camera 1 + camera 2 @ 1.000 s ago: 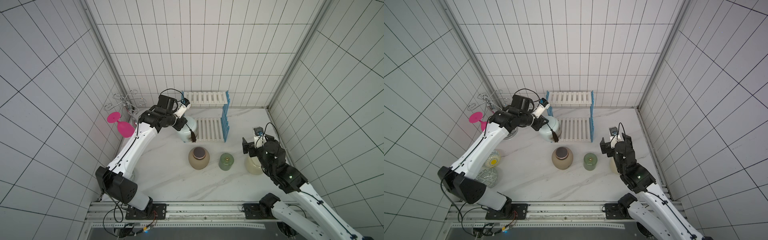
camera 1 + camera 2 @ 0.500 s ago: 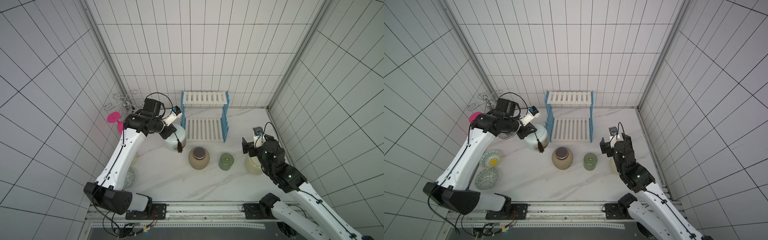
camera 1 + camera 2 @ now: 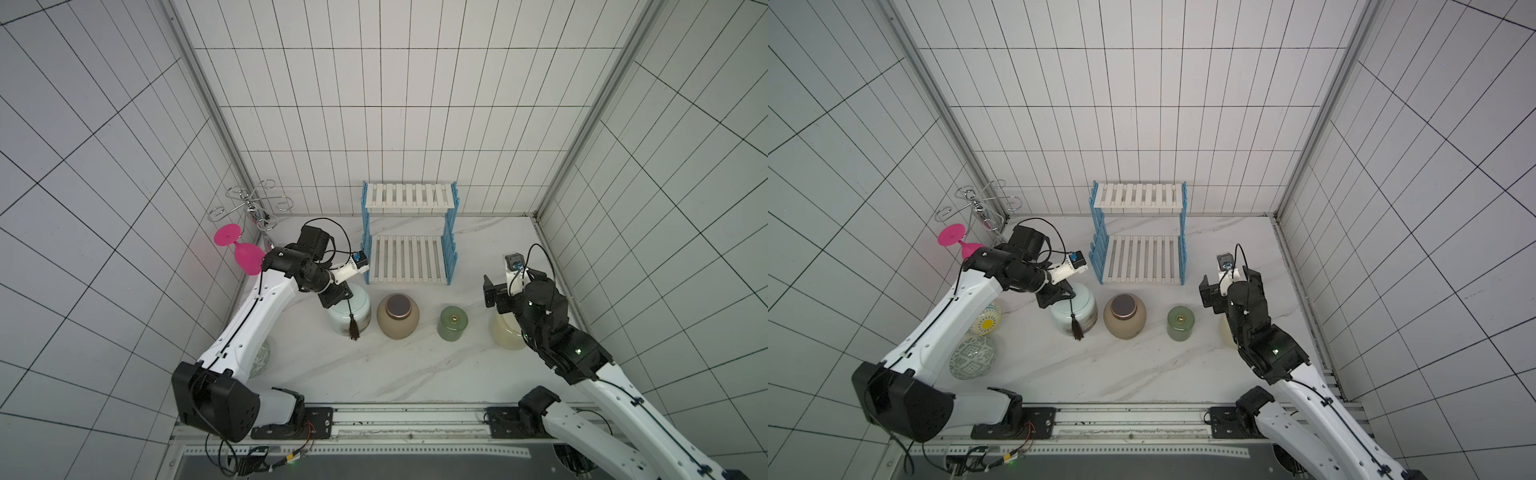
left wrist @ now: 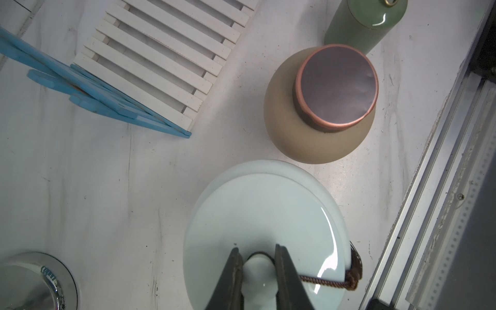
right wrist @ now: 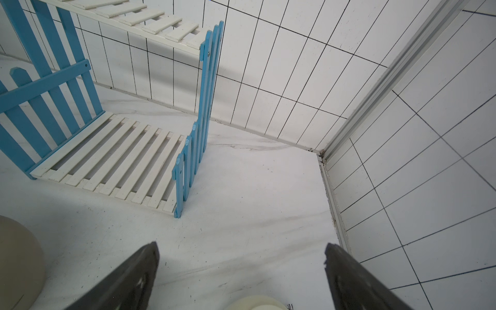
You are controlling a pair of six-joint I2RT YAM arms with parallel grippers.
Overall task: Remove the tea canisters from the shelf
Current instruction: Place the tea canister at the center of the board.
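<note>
Four canisters off one shelf; left pincer clamps blue jar's knob, right pincer gapes empty.

We see bright even light, soft shadows on the white marbled tabletop, glare on the glossy pale-blue ceramic jar, white tiled walls bowing at edges.

Pale-blue jar hangs from the left pincer; tan jar, green jar and cream jar stand before the shelf
</note>
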